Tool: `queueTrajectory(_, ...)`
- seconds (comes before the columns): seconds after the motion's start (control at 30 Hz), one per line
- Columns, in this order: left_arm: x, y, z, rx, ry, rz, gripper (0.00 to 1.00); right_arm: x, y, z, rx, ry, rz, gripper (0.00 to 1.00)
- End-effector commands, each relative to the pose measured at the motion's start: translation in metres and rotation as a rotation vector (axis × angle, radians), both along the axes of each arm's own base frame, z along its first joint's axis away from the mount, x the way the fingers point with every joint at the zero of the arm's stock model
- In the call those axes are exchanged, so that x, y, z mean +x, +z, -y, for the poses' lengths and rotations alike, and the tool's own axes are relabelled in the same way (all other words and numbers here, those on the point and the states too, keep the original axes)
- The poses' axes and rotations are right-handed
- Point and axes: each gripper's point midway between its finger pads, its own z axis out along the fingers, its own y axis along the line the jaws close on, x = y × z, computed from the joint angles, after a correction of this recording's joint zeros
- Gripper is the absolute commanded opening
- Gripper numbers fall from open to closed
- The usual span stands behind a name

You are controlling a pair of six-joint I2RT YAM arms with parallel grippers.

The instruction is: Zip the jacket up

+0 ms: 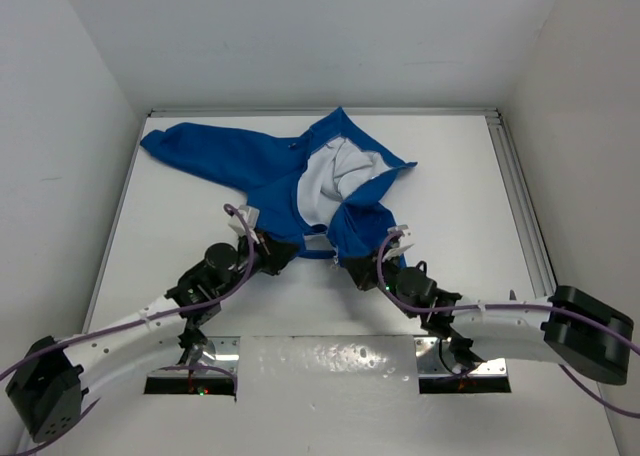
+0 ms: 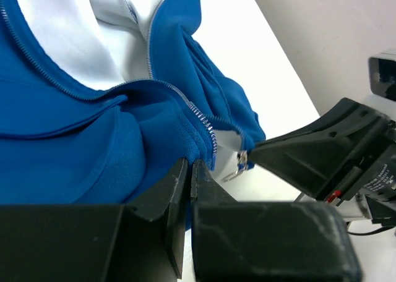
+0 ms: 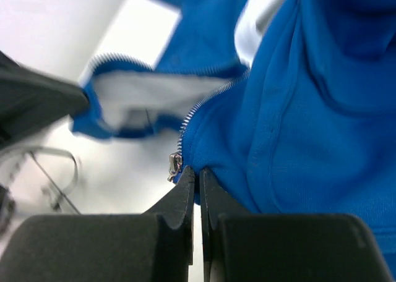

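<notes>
The royal-blue jacket [image 1: 290,176] lies open on the table, its grey-white lining [image 1: 335,171] showing. My left gripper [image 1: 283,252] is shut on the hem of its left front panel [image 2: 124,158], beside the pale zipper teeth [image 2: 198,118]. My right gripper [image 1: 352,271] is shut on the hem of the right front panel [image 3: 278,140]. The metal zipper slider [image 3: 175,166] sits at the bottom of that panel's zipper, right beside the right fingertips. It also shows in the left wrist view [image 2: 240,164], just ahead of the right gripper's black body [image 2: 322,152].
One sleeve [image 1: 195,148] stretches to the far left of the white table [image 1: 450,206]. White walls enclose the table on three sides. A metal rail [image 1: 520,196] runs along the right edge. The arm bases sit at the near edge.
</notes>
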Motion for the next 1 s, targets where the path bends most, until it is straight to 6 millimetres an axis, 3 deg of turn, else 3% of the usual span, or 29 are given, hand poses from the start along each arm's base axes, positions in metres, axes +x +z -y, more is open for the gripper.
queueTrajectory(0.0, 0.011, 0.043, 0.01, -0.107, 0.005, 0.063, 0.0, 0.017, 0.059, 0.0, 0.208, -0.085, 0.139, 0.0)
queueTrajectory(0.13, 0.016, 0.047, 0.016, -0.104, -0.004, 0.081, 0.0, 0.02, 0.081, -0.004, 0.28, -0.087, 0.196, 0.0)
queueTrajectory(0.27, 0.02, 0.052, 0.022, -0.121, -0.013, 0.087, 0.0, 0.02, 0.089, -0.007, 0.33, -0.083, 0.204, 0.0)
queueTrajectory(0.97, 0.021, 0.065, 0.042, -0.18, -0.048, 0.086, 0.0, 0.021, 0.086, -0.03, 0.273, -0.053, 0.211, 0.0)
